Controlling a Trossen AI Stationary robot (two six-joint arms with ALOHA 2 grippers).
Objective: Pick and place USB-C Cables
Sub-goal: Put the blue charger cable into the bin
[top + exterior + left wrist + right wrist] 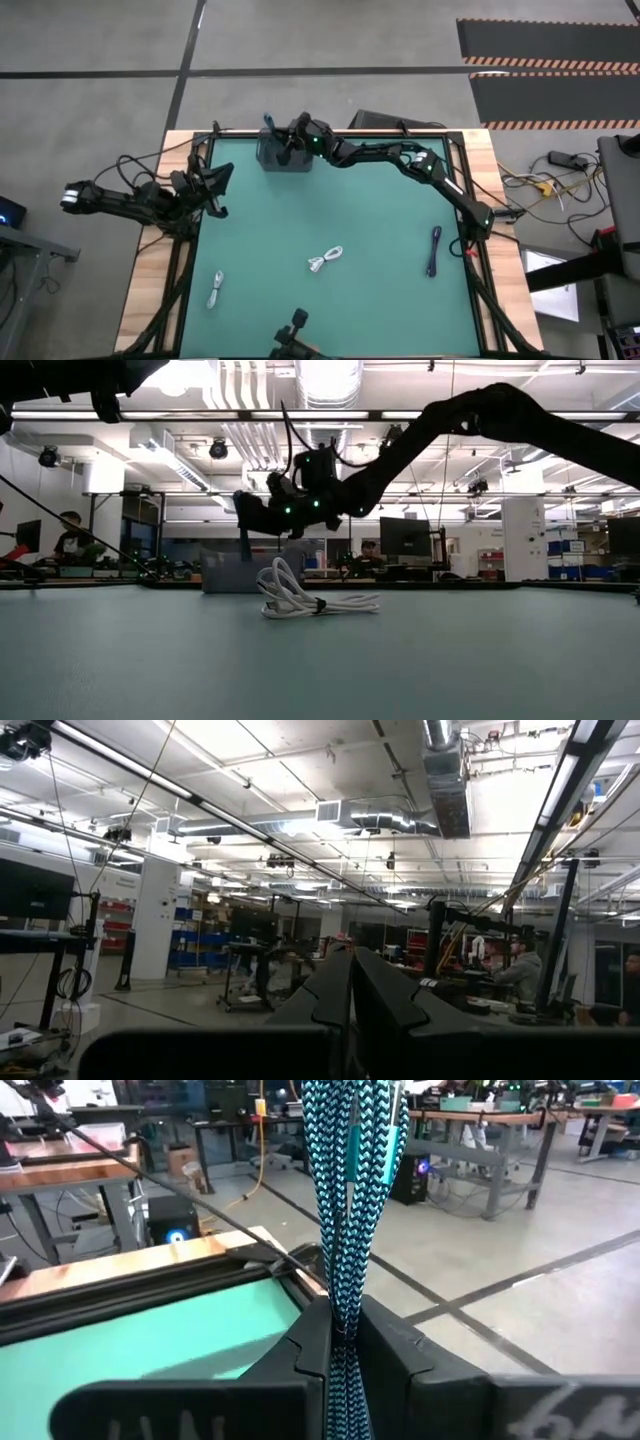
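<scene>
My right gripper (284, 140) reaches to the table's far edge, above a grey box (290, 164), and is shut on a blue-teal braided USB-C cable bundle (350, 1170). Three more cable bundles lie flat on the green mat. The white one (325, 260) is near the middle and also shows in the low view (310, 600). The pale grey one (216, 290) lies near the left edge. The dark blue one (435, 250) lies near the right edge. My left gripper (216, 186) waits shut over the table's left edge, holding nothing. My right gripper pinches the braided bundle between its two fingers (400, 1350), several strands together. The bundle (345, 1305) runs across the fingers and sticks out well past them. It is lifted clear of the mat. In the low view a dark strand (243, 545) hangs down toward the grey box (225, 573).
The grey box stands at the far edge, left of its middle. A dark camera mount (292, 335) sits at the near edge. A black frame (205, 150) and wooden borders run round the mat. Open mat lies between the three loose bundles. People sit at desks in the room beyond.
</scene>
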